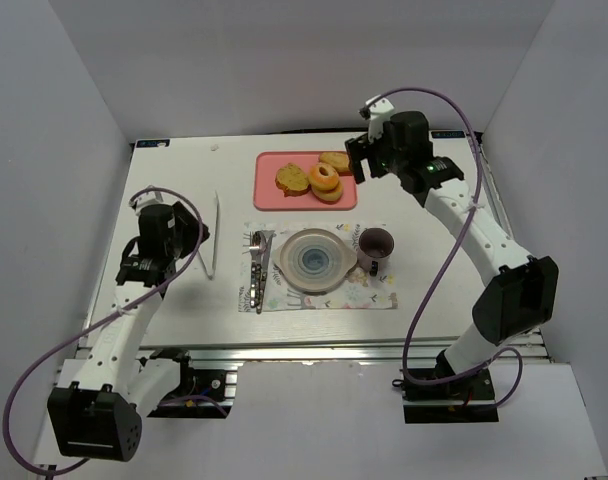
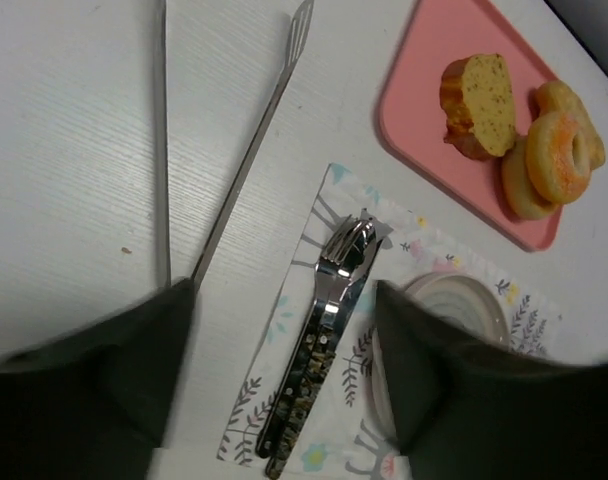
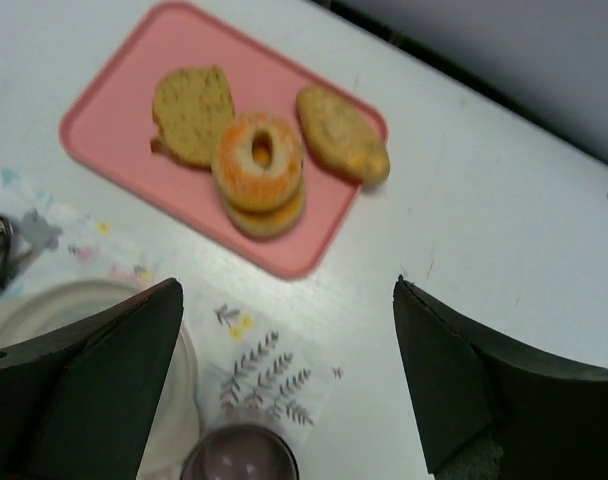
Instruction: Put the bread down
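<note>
The bread (image 1: 292, 178) is a flat golden-brown toasted slice on the left part of the pink tray (image 1: 269, 195). It also shows in the right wrist view (image 3: 193, 113) and the left wrist view (image 2: 481, 100). A ring doughnut (image 3: 259, 160) leans against it, with an oval bun (image 3: 342, 133) to the right. My right gripper (image 1: 356, 158) (image 3: 287, 290) is open and empty, above the tray's right edge. My left gripper (image 1: 194, 238) (image 2: 284, 290) is open and empty, left of the placemat.
A floral placemat (image 1: 369, 298) holds a plate (image 1: 314, 262), a purple mug (image 1: 375, 246) and a fork and knife (image 1: 259, 268). Metal tongs (image 1: 214, 235) lie on the table beside my left gripper. White walls enclose the table on three sides.
</note>
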`<action>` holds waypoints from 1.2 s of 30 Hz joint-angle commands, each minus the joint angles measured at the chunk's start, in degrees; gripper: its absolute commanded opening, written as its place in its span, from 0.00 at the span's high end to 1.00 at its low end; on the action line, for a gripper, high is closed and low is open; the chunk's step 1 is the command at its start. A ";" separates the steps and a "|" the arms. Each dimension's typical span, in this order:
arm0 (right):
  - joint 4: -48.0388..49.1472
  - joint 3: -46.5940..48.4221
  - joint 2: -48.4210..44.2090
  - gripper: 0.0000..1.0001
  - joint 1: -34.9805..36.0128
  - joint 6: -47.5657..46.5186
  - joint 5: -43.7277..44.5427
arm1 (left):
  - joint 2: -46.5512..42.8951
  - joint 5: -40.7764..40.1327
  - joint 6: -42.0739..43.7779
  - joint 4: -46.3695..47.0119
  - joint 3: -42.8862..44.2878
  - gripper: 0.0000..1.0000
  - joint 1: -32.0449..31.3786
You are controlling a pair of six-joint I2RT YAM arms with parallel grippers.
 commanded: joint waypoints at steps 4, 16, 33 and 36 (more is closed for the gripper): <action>-10.37 -2.73 -5.45 0.74 -8.88 -11.34 -26.15 | 7.35 -2.46 4.70 -5.33 3.45 1.00 0.16; -9.16 -9.41 -9.49 0.11 -16.64 -9.89 -42.12 | 24.66 -10.64 12.43 -11.06 9.43 0.02 0.07; -6.52 -12.67 -8.88 0.11 -20.24 -6.19 -44.41 | 38.57 -2.47 22.55 -4.12 17.43 0.03 -0.28; -6.61 -12.67 -8.44 0.11 -20.33 -5.84 -44.58 | 39.53 -0.02 23.69 -2.46 17.17 0.04 -0.37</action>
